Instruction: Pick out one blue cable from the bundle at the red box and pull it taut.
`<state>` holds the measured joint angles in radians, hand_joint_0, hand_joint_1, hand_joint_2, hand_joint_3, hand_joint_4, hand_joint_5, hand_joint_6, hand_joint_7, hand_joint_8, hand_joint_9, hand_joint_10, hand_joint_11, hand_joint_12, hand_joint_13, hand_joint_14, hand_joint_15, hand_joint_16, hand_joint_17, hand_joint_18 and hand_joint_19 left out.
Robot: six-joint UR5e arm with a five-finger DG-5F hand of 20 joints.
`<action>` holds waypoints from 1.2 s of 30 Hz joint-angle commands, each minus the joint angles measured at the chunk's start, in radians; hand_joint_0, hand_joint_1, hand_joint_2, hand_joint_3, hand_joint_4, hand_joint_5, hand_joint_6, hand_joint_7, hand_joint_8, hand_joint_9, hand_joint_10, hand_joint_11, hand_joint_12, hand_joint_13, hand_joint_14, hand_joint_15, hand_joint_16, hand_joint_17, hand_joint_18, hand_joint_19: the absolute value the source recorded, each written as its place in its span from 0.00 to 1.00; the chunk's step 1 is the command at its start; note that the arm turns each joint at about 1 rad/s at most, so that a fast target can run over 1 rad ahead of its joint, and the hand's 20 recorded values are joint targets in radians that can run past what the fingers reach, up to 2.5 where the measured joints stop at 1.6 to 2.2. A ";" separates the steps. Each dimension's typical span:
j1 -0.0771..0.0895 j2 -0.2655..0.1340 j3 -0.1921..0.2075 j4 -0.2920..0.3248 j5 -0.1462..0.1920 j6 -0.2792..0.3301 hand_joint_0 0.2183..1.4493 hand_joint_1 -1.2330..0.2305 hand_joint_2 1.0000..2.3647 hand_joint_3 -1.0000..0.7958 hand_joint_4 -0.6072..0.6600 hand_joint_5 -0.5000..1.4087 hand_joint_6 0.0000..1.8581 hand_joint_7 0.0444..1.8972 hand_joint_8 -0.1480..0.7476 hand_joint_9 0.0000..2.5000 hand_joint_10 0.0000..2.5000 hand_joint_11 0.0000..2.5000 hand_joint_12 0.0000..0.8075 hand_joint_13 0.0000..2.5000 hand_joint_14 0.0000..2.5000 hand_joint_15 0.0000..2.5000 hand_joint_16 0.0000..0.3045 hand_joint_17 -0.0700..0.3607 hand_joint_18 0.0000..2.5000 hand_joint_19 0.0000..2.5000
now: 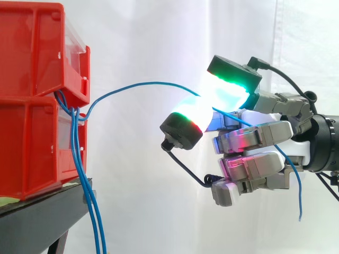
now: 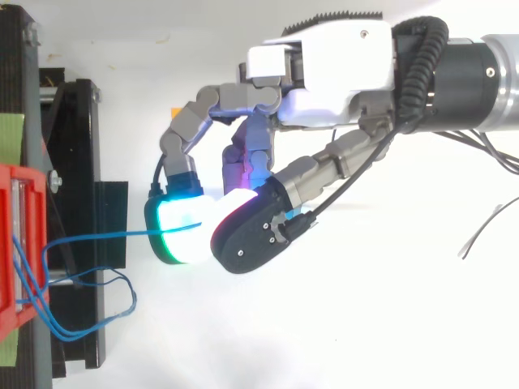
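- The robot hand (image 1: 265, 138) is seen level with the seam between the two stacked red bins (image 1: 32, 58), with its fingertips pointed at them and a clear gap left between.
- One blue cable (image 1: 153, 83) is clamped between two of the glowing pads (image 1: 225, 94). One pad is set above the cable and the other below and slightly ahead.
- The pads are lit white, with a green rim on the upper one and a green and red rim on the lower one.
- The remaining fingers are held curled under the pinch, and no contact with the cable can be made out there.
- Ahead of the fingertips the held cable is carried up in a shallow arc, then down to the bins. It is not drawn straight in the side view.
- In the top view the same stretch (image 2: 97, 237) is seen running almost straight from the pads to the bins.
- Behind the pinch the cable is passed along the palm, and its loose tail is left hanging below the wrist.
- The bundle (image 1: 94, 217) is found ahead of and below the robot hand, draped from the bin seam past the edge of the black stand (image 1: 47, 203).
- A white curtain (image 1: 148, 32) is hung behind everything.
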<state>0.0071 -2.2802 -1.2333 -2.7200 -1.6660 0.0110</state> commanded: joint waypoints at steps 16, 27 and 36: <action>0.001 0.001 -0.002 -0.001 0.000 0.000 0.31 0.32 0.01 0.54 0.38 0.25 0.49 0.50 0.49 0.64 0.01 0.53 0.55 0.50 0.01 0.41 0.20 0.48 0.39 0.29; 0.001 -0.001 0.000 -0.001 0.000 0.000 0.31 0.32 0.01 0.53 0.38 0.24 0.49 0.49 0.49 0.63 0.01 0.51 0.54 0.49 0.01 0.40 0.20 0.48 0.38 0.29; 0.001 -0.001 0.000 -0.001 0.000 0.000 0.32 0.33 0.01 0.53 0.38 0.24 0.49 0.49 0.48 0.62 0.01 0.51 0.51 0.49 0.01 0.40 0.18 0.45 0.35 0.32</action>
<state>0.0071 -2.2802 -1.2337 -2.7212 -1.6659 0.0108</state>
